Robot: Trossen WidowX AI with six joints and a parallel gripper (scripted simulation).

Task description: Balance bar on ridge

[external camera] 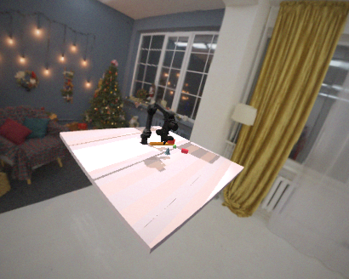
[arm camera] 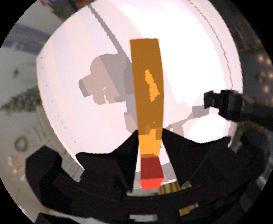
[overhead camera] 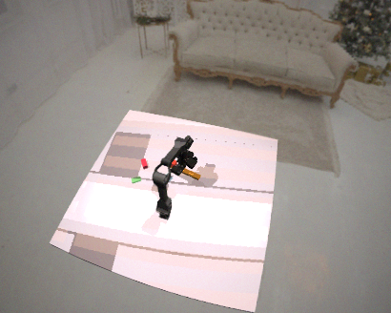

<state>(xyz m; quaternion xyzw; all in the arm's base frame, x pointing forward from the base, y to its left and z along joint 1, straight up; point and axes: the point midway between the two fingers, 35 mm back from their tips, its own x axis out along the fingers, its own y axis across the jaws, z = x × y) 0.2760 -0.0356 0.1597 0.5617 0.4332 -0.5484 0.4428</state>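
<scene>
An orange bar (overhead camera: 192, 174) (external camera: 157, 144) (arm camera: 147, 90) has a red block (overhead camera: 174, 163) (external camera: 171, 141) (arm camera: 151, 170) at one end. My gripper (overhead camera: 179, 170) (external camera: 166, 141) (arm camera: 149, 131) is shut on the bar near its red end, with the long orange part reaching out beyond the fingers. The bar is held above the table, apart from its shadow, and looks about level in the exterior view. The ridge, a small blue-grey peak (external camera: 168, 151) (overhead camera: 171, 178), stands on the table close to the bar's red end; the arm partly hides it in the top view.
A loose red block (overhead camera: 144, 163) (external camera: 185, 150) lies on the table beyond the ridge. A flat green piece (overhead camera: 136, 179) (external camera: 174, 146) lies near it. The arm's base (overhead camera: 164, 209) (external camera: 145, 139) (arm camera: 227, 104) stands on the same table.
</scene>
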